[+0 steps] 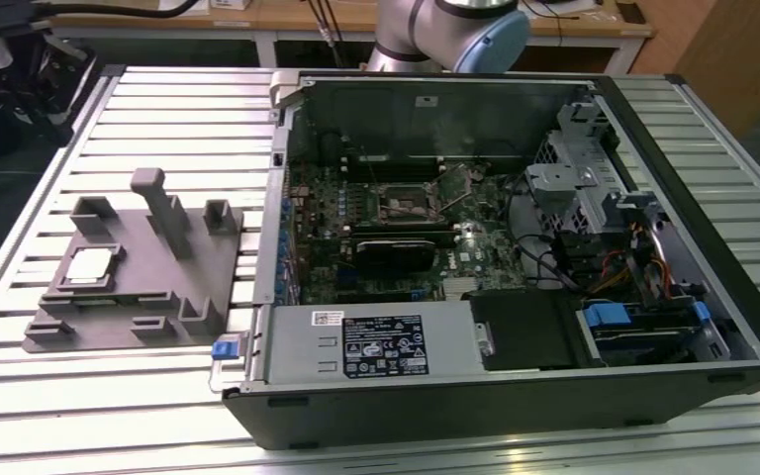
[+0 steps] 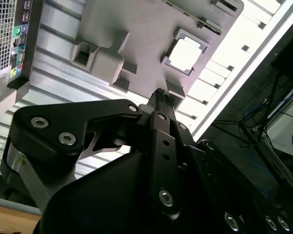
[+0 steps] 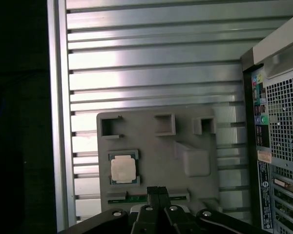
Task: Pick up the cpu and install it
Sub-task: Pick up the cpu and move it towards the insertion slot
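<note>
**Claw pressed together above the tray, cpu lying in its recess**

The arm (image 1: 449,36) rises from beyond the far side of the computer case (image 1: 486,416) in the exterior view; its wrist is held high over the table (image 1: 169,119), looking down on the grey tray (image 3: 156,146). In both wrist views the claw (image 3: 158,190) (image 2: 161,92) has its two black fingers pressed flat against each other, pinching nothing, well apart from the tray below.

The cpu (image 3: 123,169) (image 2: 186,55) (image 1: 90,264) lies flat in a square recess of the tray, metal top facing up; its sides run parallel to the tray's edges; being square, it shows no long axis, and which way it is turned cannot be told. Its top is pale, shiny silver, framed by a thin darker rim. In the exterior view it sits at the tray's end towards the exterior view's left, well apart from the open case and its circuit board (image 1: 394,237).
</note>
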`<control>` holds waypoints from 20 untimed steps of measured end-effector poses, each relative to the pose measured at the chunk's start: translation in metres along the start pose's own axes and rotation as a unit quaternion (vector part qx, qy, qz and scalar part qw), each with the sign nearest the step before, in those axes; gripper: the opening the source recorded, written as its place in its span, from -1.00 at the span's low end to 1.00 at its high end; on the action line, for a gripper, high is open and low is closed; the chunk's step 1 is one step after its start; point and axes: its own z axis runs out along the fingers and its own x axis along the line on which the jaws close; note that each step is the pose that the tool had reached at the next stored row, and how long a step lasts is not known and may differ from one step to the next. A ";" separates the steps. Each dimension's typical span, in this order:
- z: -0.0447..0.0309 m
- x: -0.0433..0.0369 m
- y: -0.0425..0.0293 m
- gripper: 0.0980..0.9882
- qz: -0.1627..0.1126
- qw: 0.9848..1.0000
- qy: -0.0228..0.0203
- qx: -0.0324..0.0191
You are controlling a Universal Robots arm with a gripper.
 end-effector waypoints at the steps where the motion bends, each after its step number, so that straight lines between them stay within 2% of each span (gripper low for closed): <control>1: 0.0001 0.0008 -0.0001 -0.98 0.000 1.000 0.000 0.000; 8: 0.0006 0.0064 -0.0005 -0.98 0.000 1.000 0.001 0.000; 20: 0.0011 0.0230 -0.0018 -0.98 0.000 1.000 0.001 0.000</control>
